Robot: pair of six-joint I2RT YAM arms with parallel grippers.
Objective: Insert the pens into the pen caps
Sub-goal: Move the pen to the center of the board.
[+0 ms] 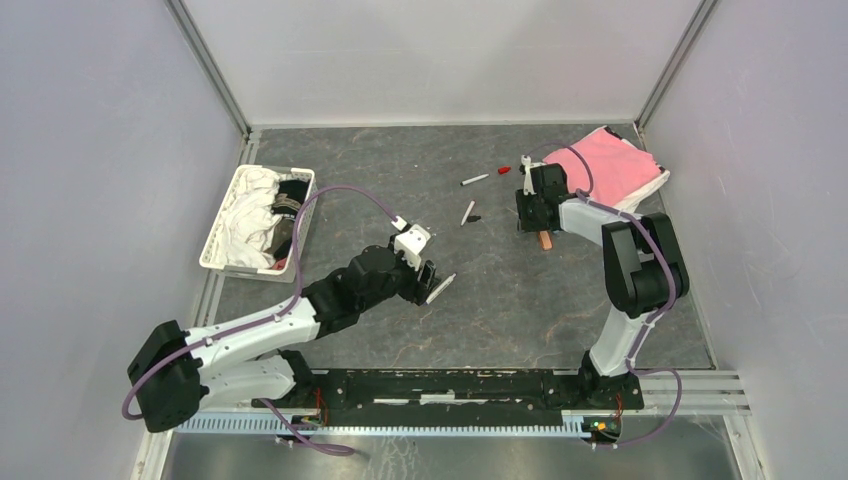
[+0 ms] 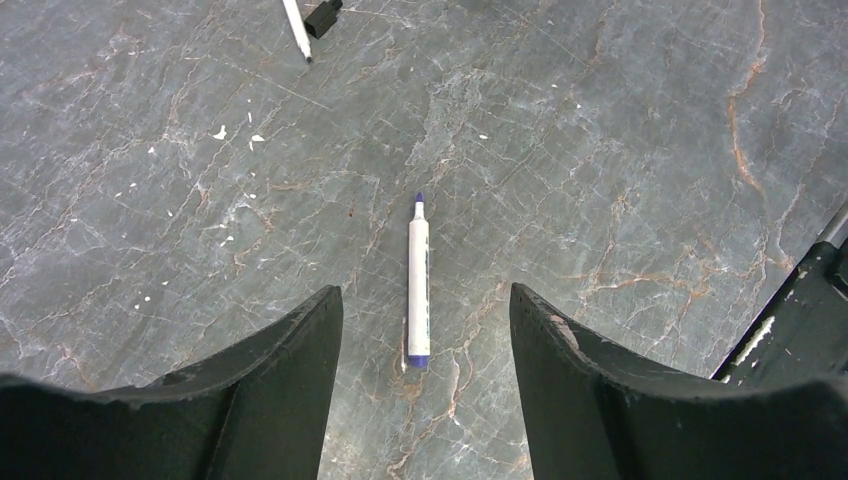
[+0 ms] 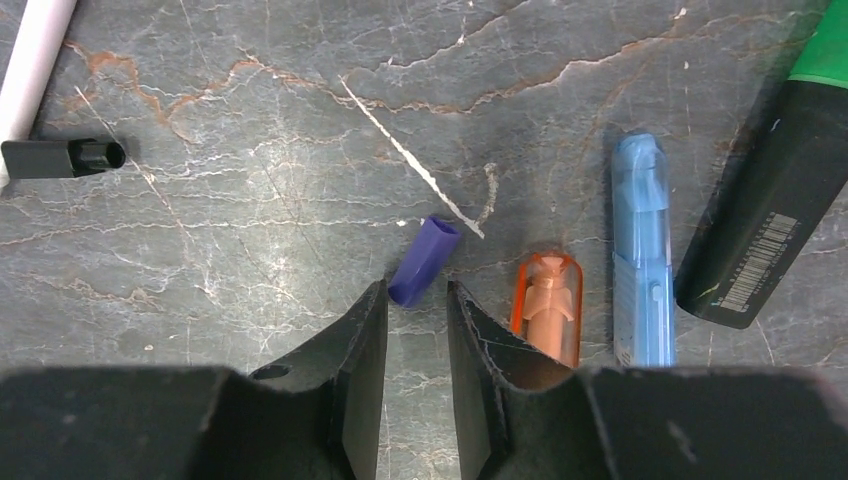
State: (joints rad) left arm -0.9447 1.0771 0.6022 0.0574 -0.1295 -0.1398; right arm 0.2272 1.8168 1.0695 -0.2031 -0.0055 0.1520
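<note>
Left wrist view shows you your left gripper (image 2: 425,295) wide open, the white pen (image 2: 418,280) lying loose on the table (image 2: 620,150) between its jaws, while your right gripper (image 3: 416,290) is only a little open, holding nothing, the purple cap (image 3: 427,255) at its tips.

The top camera sits above and behind my bases, looking down over the whole table (image 1: 520,320) from afar. Each wrist camera peers forward and down past its own hand, close to the table: my left hand (image 2: 425,300), my right hand (image 3: 415,295). All three views share the black cap (image 3: 60,157) and the white pen (image 3: 30,70) beside it.
</note>
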